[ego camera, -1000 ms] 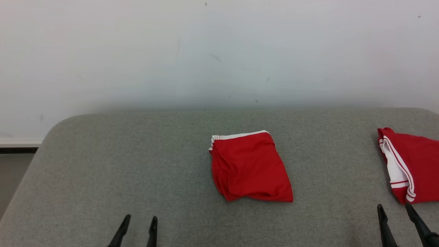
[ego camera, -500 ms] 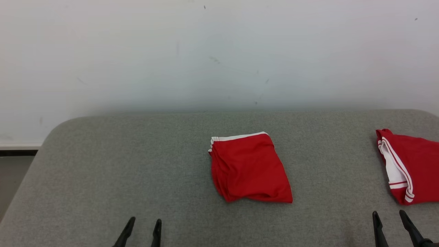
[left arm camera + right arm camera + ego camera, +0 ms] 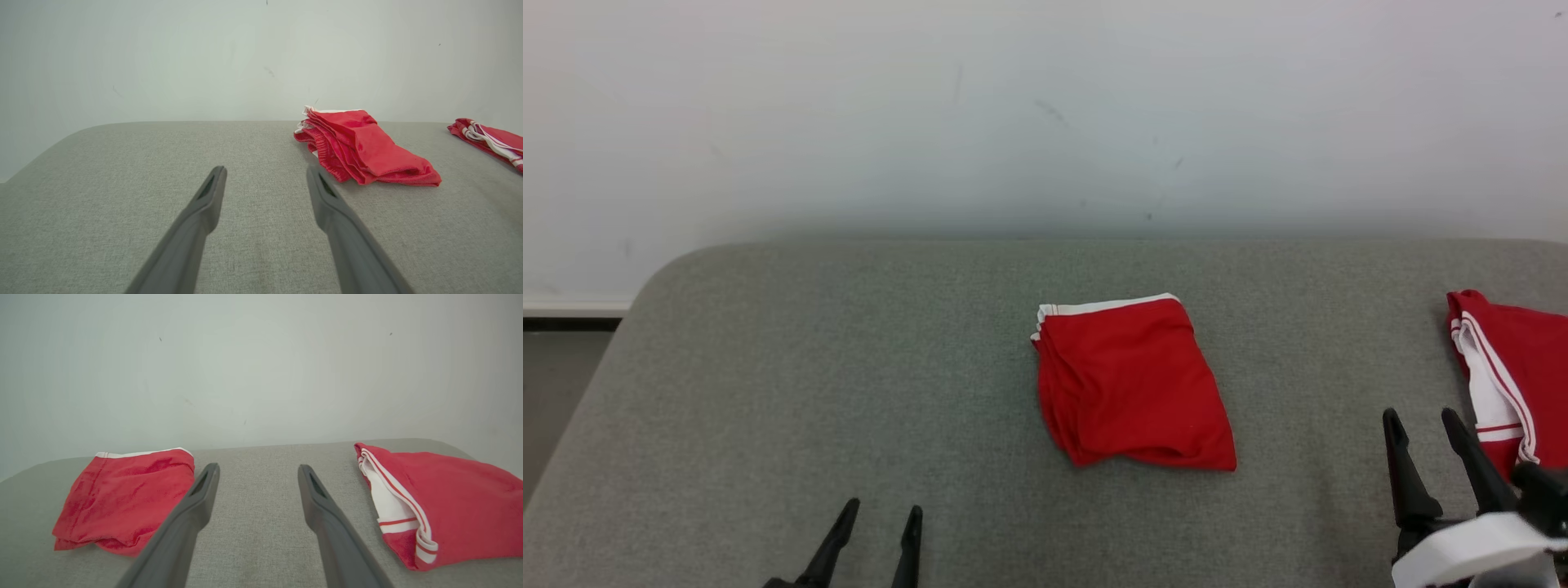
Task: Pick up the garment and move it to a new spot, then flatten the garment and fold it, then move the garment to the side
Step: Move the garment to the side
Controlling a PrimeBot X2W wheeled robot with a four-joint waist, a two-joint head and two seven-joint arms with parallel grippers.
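Folded red garment (image 3: 1131, 384) at the centre of the grey counter (image 3: 809, 367); left pincer (image 3: 884, 506) and right pincer (image 3: 1419, 414) both apart, holding nothing.

In the head view we see the folded red garment lying flat, its white band toward 12 o'clock. A second red garment (image 3: 1515, 367), white-striped, lies at 3 o'clock, cut off by the edge. Our left pincer hovers at 7 o'clock, well apart from any cloth. Our right pincer sits at 4 o'clock, just beside the second red garment; in the right wrist view its fingers (image 3: 192, 514) point between the two garments and touch neither.
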